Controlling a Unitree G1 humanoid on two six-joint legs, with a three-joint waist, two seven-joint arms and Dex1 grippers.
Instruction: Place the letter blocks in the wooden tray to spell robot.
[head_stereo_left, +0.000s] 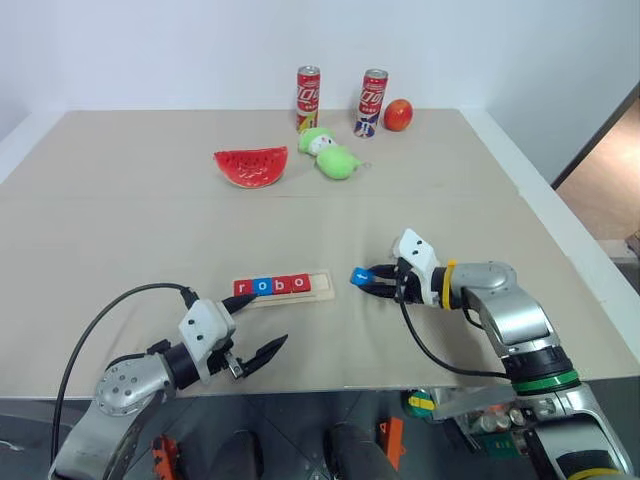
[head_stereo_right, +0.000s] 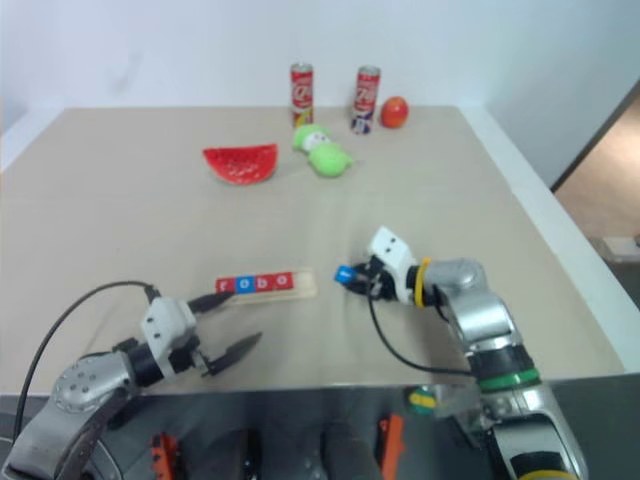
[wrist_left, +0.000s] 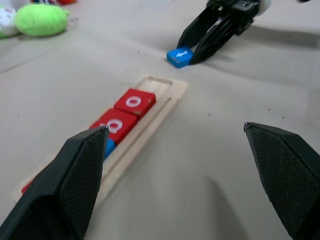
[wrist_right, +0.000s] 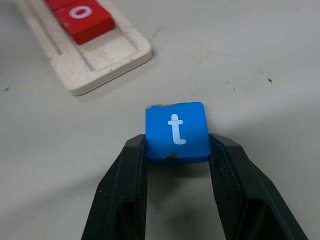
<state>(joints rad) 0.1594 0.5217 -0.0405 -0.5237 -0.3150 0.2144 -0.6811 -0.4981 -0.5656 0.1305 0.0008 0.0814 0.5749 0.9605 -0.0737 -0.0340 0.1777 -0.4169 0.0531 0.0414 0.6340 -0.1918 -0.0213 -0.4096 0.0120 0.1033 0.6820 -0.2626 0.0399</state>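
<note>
We find four letter blocks (head_stereo_left: 272, 286) seated in the wooden tray (head_stereo_left: 322, 291), reading r, o, b, o; the slot at its right end is bare. The right gripper (wrist_right: 176, 150) has its jaws clenched on the sides of the blue t block (wrist_right: 175, 131), low over the worktop (head_stereo_left: 150, 230) just right of the tray's open end. The tray's long axis runs left to right across us, so the empty slot lies a short way to the left of the held block. The left gripper is plainly the nearer to us. The left gripper (head_stereo_left: 255, 348) hangs near the front edge, jaws released, grasping nothing. We judge a short leftward carry remains.
</note>
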